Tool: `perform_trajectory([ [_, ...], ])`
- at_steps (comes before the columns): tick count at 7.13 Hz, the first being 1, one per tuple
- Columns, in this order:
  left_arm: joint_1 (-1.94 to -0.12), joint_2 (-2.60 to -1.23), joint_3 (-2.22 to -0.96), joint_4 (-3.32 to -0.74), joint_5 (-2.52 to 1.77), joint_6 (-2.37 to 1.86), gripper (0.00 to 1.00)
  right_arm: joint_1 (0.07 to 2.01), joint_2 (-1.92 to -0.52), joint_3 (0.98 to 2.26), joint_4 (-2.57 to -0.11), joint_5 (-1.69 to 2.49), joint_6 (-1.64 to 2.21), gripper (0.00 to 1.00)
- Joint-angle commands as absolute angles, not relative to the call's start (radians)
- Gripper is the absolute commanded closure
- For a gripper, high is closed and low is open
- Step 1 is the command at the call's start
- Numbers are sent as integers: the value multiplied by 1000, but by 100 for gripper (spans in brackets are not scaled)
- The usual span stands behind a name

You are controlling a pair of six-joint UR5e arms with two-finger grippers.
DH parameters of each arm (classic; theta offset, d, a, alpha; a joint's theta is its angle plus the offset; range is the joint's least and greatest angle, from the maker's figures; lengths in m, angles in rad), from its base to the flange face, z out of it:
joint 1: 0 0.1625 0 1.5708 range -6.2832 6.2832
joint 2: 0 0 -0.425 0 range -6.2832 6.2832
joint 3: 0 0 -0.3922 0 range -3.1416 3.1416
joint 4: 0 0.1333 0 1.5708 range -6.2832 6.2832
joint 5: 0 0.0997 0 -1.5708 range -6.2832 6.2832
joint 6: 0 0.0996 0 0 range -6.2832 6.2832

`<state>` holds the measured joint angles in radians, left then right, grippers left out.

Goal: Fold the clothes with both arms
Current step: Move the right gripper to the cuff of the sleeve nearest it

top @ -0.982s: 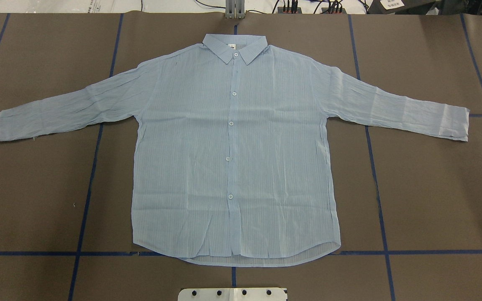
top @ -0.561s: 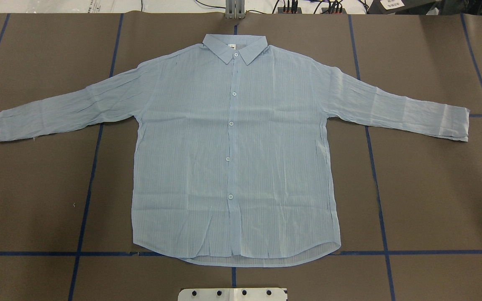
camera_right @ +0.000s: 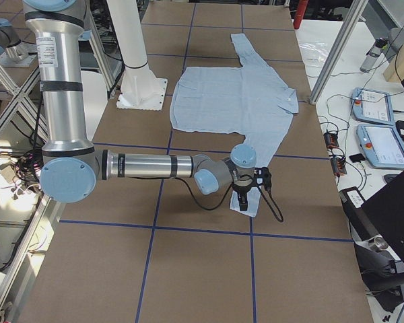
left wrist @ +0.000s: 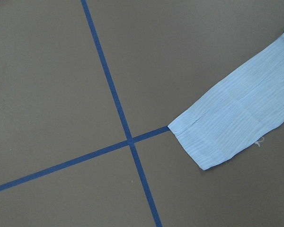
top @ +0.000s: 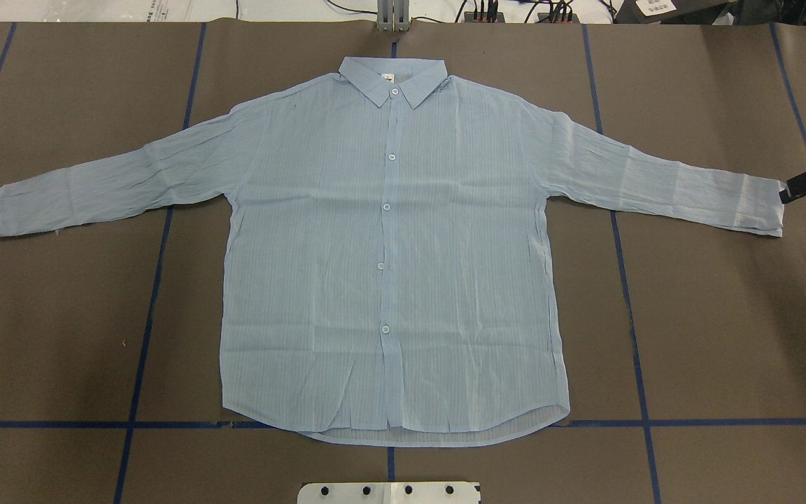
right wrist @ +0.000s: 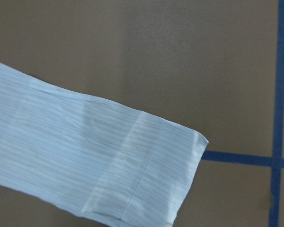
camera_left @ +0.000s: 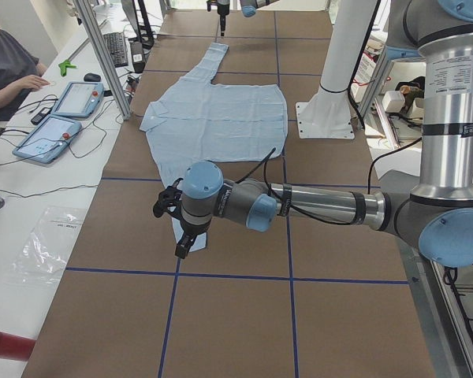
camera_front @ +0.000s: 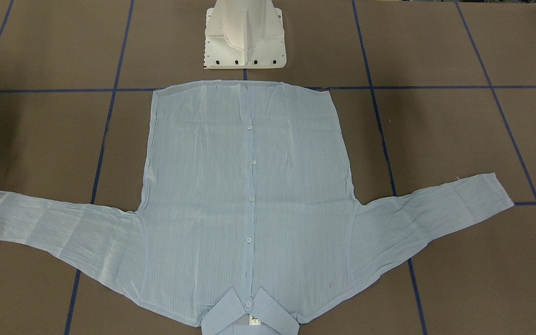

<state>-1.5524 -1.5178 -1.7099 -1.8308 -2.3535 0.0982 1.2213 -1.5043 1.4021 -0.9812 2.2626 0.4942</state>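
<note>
The shirt (top: 389, 266) lies flat on the table (top: 711, 315), front up and buttoned. Its collar (top: 394, 80) is at the far edge from the robot and the hem is near the white base (camera_front: 244, 37). Both sleeves are spread out to the sides, angled slightly toward the hem. No fold made yet, so you're at the very start.

The right claw (top: 805, 183) sits at the end of the right cuff (right wrist: 151, 175), pointing down per the side view. Only a bit of it shows from overhead, so I can't tell if it's apart or together, but it doesn't touch cloth yet. The left claw (camera_left: 181, 246) hangs over the left cuff (left wrist: 203, 137), next to a blue tape crossing (left wrist: 129, 140). It shows in the side view only, so whether it's apart can't be judged either.

Handling, as a judgement: the fabric looks thin, light and fully limp, w/ fine wrinkles. It'll sag and drag, and won't hold shape when lifted. A pinch probably takes both layers of the sleeve, which is fine here.

- Grab at the cuffs, since the doubled hem there is the firmest part.
- Take each cuff near its end edge, mid-width, so the sleeve doesn't twist.
- Lift low and move both sides evenly, or the body panel may creep off square.
</note>
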Motion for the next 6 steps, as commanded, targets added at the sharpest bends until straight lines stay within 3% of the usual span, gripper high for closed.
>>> perform_trajectory([
  [1,-1552,-1517,-1710,-1835,-2353,98,0,1160,-1473,1275,-822,2211,603,1],
  [3,-1552,-1517,-1710,-1835,-2353,98,0,1146,-1476,1255,-822,2210,609,5],
  [5,-1552,-1517,-1709,-1836,-2353,98,0,1140,-1477,1259,-821,2215,658,45],
  [6,-1552,-1517,-1707,-1836,-2353,100,0,1138,-1477,1261,-821,2215,658,81],
])
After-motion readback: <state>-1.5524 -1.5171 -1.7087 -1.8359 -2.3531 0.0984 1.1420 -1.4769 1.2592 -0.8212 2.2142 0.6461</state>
